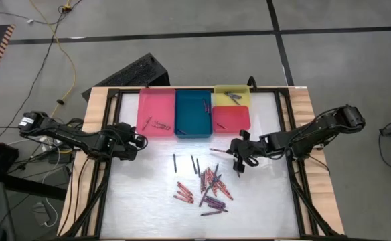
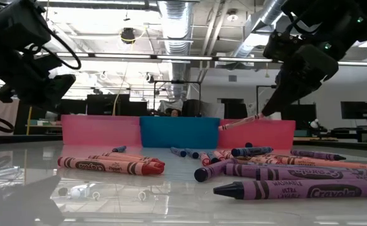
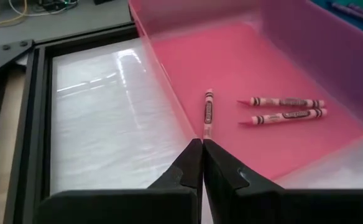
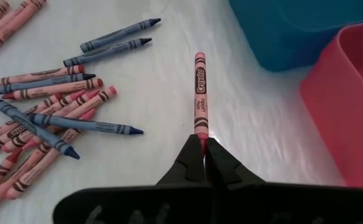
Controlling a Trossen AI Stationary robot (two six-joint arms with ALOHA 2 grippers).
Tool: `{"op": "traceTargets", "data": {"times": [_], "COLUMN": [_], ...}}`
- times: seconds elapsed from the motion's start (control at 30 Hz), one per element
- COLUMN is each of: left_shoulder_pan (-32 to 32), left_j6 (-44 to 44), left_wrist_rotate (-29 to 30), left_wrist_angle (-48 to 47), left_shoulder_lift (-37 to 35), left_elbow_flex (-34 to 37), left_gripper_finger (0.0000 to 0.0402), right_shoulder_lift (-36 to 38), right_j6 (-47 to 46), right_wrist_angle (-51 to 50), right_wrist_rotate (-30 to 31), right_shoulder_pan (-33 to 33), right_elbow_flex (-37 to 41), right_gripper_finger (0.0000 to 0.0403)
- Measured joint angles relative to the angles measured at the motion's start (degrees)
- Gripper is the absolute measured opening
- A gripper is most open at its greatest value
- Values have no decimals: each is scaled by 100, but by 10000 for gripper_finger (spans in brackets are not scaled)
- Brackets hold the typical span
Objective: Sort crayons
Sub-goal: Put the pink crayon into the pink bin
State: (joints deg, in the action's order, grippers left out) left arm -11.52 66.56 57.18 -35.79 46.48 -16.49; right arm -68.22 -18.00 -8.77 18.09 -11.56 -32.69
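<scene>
Four plastic trays along the desk's (image 1: 148,201) far edge: one pink rectangular tray (image 1: 156,111), one teal (image 1: 193,112), one small yellow (image 1: 232,97), one small red (image 1: 231,119). Three pale pink wax crayons (image 3: 287,109) inside the pink tray. Roughly two dozen loose crayons (image 1: 209,187) on the desk, exact count unclear. Two dark robot arms.

Colours at the table
Trays (image 1: 156,114) were pink, teal, yellow and red; crayons (image 1: 209,184) red, pink, purple, blue.
</scene>
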Motion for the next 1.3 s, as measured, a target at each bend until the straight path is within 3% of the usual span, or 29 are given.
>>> {"op": "traceTargets", "data": {"times": [0.67, 1.03, 1.3], "left_shoulder_pan": [6, 4, 1], "left_j6": [-850, -978, -1601], "left_wrist_rotate": [223, 18, -86], "left_wrist_angle": [324, 443, 1045], "left_shoulder_lift": [0, 0, 0], "left_elbow_flex": [0, 0, 0], "left_gripper_finger": [0, 0, 0], "right_shoulder_lift": [1, 1, 1], "right_j6": [330, 315, 315], "right_wrist_angle": [540, 539, 539], "right_wrist_rotate": [-2, -2, -2], "right_shoulder_pan": [-6, -6, -6], "right_elbow_flex": [-4, -4, -4], "right_gripper_finger": [0, 0, 0]}}
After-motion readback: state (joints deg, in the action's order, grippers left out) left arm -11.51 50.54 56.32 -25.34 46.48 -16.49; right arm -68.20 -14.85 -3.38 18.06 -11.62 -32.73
